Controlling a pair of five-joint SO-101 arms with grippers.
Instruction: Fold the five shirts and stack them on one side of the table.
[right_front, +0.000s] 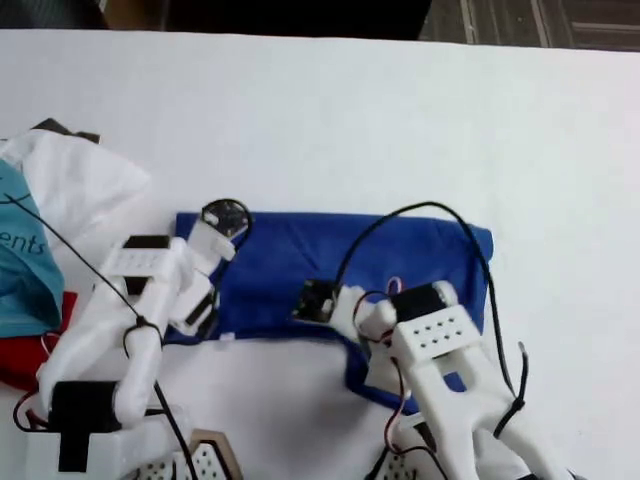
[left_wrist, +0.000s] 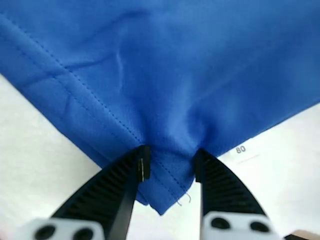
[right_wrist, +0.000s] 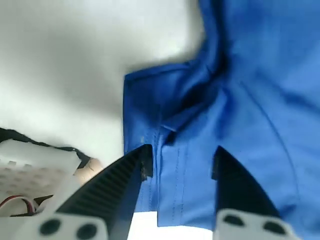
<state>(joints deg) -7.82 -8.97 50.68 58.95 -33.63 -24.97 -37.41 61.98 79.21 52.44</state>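
Observation:
A blue shirt (right_front: 330, 262) lies folded into a long band across the middle of the white table (right_front: 400, 120). My left gripper (right_front: 203, 312) sits at the shirt's front left corner. In the left wrist view that gripper (left_wrist: 171, 165) is open around the puckered corner of the blue shirt (left_wrist: 165, 90). My right gripper (right_front: 352, 332) is at the band's front edge, where a blue flap hangs toward the arm. In the right wrist view it (right_wrist: 181, 160) stands open, with a stitched hem of the blue shirt (right_wrist: 240, 100) running between its fingers.
A heap of other shirts lies at the left edge: white (right_front: 70, 180), teal (right_front: 25, 270) and red (right_front: 30, 355). Black cables loop over both arms and across the blue shirt. The table's back and right parts are bare white.

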